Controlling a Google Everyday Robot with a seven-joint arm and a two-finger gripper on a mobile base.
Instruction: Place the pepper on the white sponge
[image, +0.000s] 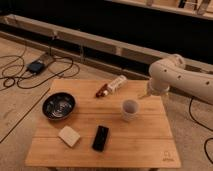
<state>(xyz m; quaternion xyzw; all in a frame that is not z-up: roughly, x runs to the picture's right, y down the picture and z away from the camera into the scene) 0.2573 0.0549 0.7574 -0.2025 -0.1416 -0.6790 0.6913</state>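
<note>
Camera view is looking down on a wooden table (125, 147), and here is the layout as it's standing. The pepper (102, 91) is lying at twelve o'clock from the table's centre, close to the far edge, dark red and glossy. It's pointing its upper end towards a white bottle (117, 83) that is lying on its side at one o'clock. The two are sitting end to end, and I cannot tell whether they are touching.

The sponge (69, 136) is resting flat at eight o'clock, cream-white, with nothing lying on it and well apart from the pepper. A black phone (100, 138) is lying just beside it at six o'clock.

Now the containers. A dark metal bowl (59, 106) is sitting at nine o'clock, its inside showing only glints of light. A white cup (130, 109) is standing upright at two o'clock; its inside is looking shadowed, and what it's holding I cannot tell.

The white arm (175, 77) is reaching in from three o'clock, bending over the table's far right corner. The gripper (146, 93) is hanging there, just beyond the cup at one o'clock from it, carrying nothing that I can see. It is wide open.

Black cables (20, 75) are trailing across the floor at ten o'clock.
</note>
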